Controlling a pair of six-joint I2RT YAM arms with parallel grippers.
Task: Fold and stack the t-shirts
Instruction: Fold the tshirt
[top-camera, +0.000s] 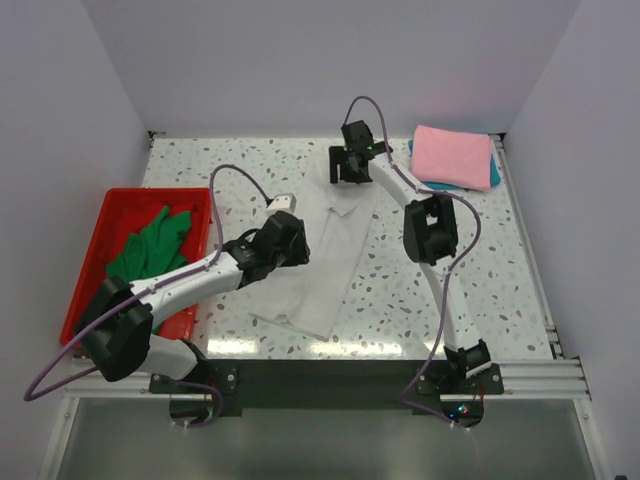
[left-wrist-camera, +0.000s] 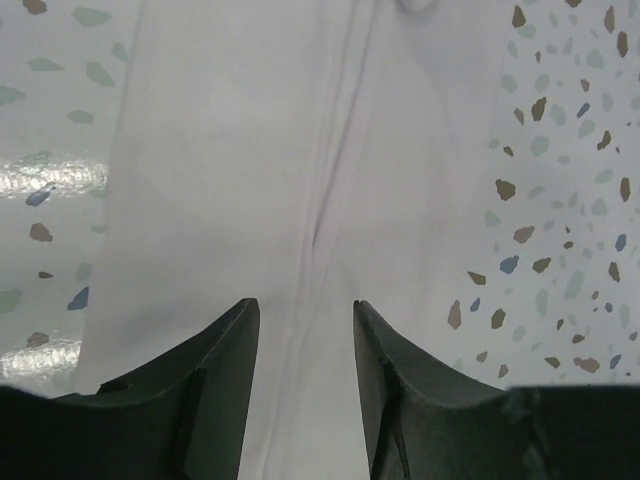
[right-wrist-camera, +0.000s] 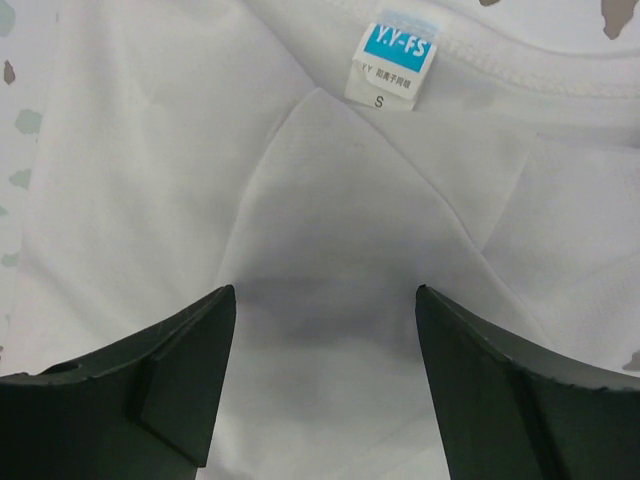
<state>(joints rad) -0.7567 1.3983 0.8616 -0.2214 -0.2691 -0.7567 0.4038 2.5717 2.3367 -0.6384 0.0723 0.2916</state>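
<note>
A white t-shirt (top-camera: 325, 255) lies folded into a long strip on the speckled table, running from the back middle toward the near edge. My left gripper (left-wrist-camera: 305, 305) hovers open over its lower half, a fold seam (left-wrist-camera: 325, 200) showing between the fingers. Over the collar end my right gripper (right-wrist-camera: 325, 290) stands open, with the blue and white neck label (right-wrist-camera: 392, 62) just beyond it. Neither gripper holds cloth. A pink t-shirt (top-camera: 452, 155) lies folded on a teal one (top-camera: 493, 172) at the back right. A green t-shirt (top-camera: 150, 245) lies crumpled in the red tray (top-camera: 88, 262).
The red tray stands at the left edge of the table, beside my left arm (top-camera: 180, 280). White walls close the table at the back and sides. A metal rail (top-camera: 350, 378) runs along the near edge.
</note>
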